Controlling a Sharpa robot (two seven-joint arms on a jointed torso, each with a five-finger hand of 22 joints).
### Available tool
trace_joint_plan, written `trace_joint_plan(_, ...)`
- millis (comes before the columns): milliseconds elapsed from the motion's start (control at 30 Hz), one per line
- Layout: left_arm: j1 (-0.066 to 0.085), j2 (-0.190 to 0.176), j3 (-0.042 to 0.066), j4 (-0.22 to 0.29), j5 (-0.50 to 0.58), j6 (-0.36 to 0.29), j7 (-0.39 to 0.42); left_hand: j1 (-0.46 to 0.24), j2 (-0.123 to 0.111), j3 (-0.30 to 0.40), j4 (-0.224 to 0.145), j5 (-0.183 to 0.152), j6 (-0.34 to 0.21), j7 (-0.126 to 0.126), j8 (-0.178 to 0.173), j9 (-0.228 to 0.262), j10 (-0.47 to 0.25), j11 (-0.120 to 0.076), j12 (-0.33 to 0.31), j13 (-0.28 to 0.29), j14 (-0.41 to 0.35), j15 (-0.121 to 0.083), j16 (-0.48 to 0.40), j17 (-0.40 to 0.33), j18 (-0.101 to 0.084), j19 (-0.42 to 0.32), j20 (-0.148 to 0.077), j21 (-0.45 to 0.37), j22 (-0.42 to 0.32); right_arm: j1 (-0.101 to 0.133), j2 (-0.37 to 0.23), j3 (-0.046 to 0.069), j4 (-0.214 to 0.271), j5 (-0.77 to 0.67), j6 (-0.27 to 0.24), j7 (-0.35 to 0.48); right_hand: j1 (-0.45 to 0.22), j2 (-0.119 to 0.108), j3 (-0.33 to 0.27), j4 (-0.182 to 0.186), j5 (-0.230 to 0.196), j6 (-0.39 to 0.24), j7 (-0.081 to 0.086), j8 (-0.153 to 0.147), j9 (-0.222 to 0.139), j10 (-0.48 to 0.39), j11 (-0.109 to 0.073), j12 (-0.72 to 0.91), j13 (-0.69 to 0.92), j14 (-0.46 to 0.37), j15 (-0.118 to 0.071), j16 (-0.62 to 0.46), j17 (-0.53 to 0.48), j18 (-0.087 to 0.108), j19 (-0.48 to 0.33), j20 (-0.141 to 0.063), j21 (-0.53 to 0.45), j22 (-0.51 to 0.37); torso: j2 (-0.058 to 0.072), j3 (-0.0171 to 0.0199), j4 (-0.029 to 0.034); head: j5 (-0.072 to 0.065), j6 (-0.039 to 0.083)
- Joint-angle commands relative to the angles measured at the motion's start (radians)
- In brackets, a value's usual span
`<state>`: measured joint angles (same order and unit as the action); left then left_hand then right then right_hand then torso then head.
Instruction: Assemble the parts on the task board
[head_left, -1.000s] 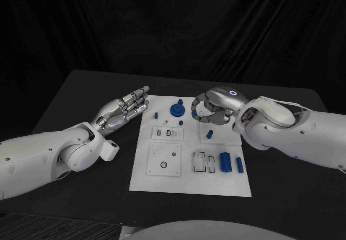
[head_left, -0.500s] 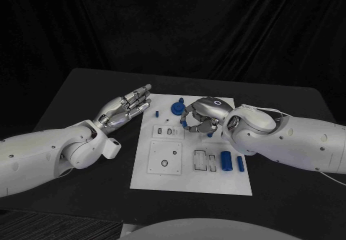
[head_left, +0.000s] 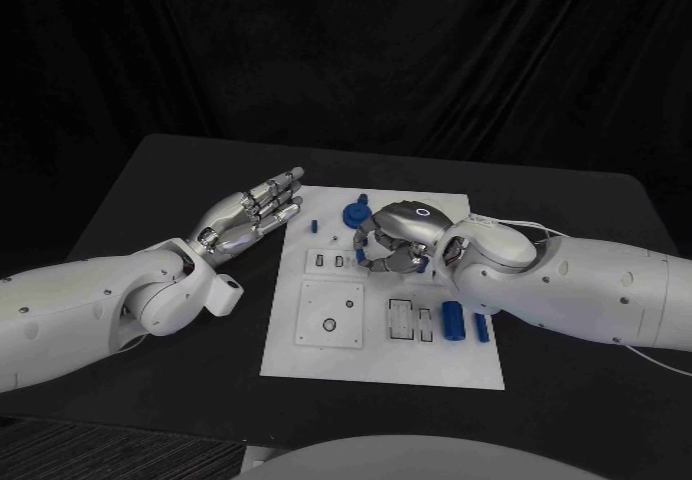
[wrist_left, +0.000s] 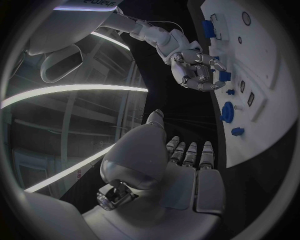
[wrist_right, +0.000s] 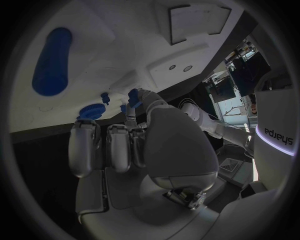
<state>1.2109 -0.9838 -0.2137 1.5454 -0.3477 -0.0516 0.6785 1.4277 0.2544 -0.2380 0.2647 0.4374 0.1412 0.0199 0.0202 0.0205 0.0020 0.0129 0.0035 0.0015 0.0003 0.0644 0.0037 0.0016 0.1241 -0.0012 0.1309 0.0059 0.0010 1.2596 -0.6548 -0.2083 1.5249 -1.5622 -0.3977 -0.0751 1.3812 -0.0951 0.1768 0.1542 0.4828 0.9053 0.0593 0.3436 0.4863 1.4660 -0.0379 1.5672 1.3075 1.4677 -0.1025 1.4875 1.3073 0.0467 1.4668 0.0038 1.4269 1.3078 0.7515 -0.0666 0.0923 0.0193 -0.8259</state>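
Two blue cylinders lie loose on the task board, on the near side of my right hand, so I judge the assembly far from finished. A round blue knob stands on the board just beyond the same hand, and a small blue peg stands off to its side, toward my left hand. Several rectangular slots near the board's middle look unfilled.

My right hand hovers over the board's middle with fingers curled inward. A small blue part sits at its fingertips; I cannot tell whether it is pinched or merely touched.

My left hand is held flat and open just beside the board's edge, above the desk, holding nothing.

View comparison: the head view shows my right hand's fingertips at the small blue part. The left wrist view sees that hand from the side, showing the curled fingers and the blue piece below them. The right wrist view gives the short blue peg under the hand close up, well apart from the fingers.
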Motion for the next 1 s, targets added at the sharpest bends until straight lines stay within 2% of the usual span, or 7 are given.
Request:
trace_joint_plan(33, -0.001, 0.002, 0.001, 0.003, 0.004, 0.010, 0.089, 0.010, -0.001, 0.005, -0.002, 0.006, 0.000, 0.003, 0.001, 0.001, -0.002, 0.007, -0.003, -0.002, 0.000, -0.002, -0.004, -0.002, 0.018, 0.001, 0.005, -0.006, -0.001, -0.005, 0.007, 0.001, -0.011, -0.009, 0.016, -0.020, -0.011, 0.002, 0.002, -0.006, -0.001, 0.006, 0.001, 0.002, 0.035, 0.105, 0.006, 0.004, 0.263, 0.070, 0.007, -0.007, 0.074, -0.009, 0.048, 0.008, -0.003, 0.213, 0.000, 0.0002, 0.0008, -0.001, -0.001)
trace_joint_plan(367, -0.001, 0.000, 0.001, 0.004, 0.004, 0.010, 0.088, 0.010, -0.001, 0.005, -0.002, 0.006, 0.000, 0.003, 0.001, 0.001, -0.002, 0.007, -0.003, -0.002, 0.000, -0.002, -0.004, -0.002, 0.018, 0.001, 0.005, -0.006, -0.001, -0.009, 0.015, 0.001, -0.023, -0.009, 0.025, -0.029, -0.011, 0.003, 0.004, -0.008, -0.004, 0.004, 0.002, 0.001, 0.035, 0.105, 0.007, 0.004, 0.263, 0.069, 0.008, -0.008, 0.071, -0.008, 0.047, 0.009, -0.007, 0.212, 0.000, -0.0013, 0.0005, 0.001, -0.002)
trace_joint_plan(767, -0.001, 0.002, 0.001, 0.002, 0.004, 0.013, 0.087, 0.010, -0.001, 0.005, -0.002, 0.006, 0.000, 0.003, 0.001, 0.001, -0.002, 0.007, -0.003, -0.002, 0.000, -0.002, -0.004, -0.002, 0.018, 0.001, 0.005, -0.006, -0.001, -0.010, 0.027, 0.001, -0.038, -0.010, 0.051, -0.043, -0.013, 0.001, 0.007, -0.014, -0.010, -0.011, 0.006, -0.009, 0.031, 0.105, 0.009, 0.004, 0.263, 0.068, 0.010, -0.010, 0.067, -0.008, 0.046, 0.011, -0.010, 0.211, 0.000, 0.0004, -0.0001, -0.004, -0.007)
trace_joint_plan(1000, -0.001, 0.003, 0.001, 0.001, 0.004, 0.015, 0.086, 0.012, -0.001, 0.007, -0.004, 0.007, 0.000, 0.004, 0.001, 0.001, -0.002, 0.007, -0.003, -0.002, 0.000, -0.002, -0.004, -0.002, 0.019, 0.001, 0.005, -0.006, -0.001, -0.013, 0.032, 0.001, -0.047, -0.020, 0.065, -0.050, -0.022, -0.005, 0.013, -0.025, -0.025, -0.053, 0.009, -0.035, 0.020, 0.105, 0.010, 0.004, 0.263, 0.068, 0.011, -0.012, 0.063, -0.007, 0.046, 0.014, -0.012, 0.210, 0.000, 0.0003, -0.0003, -0.007, -0.009)
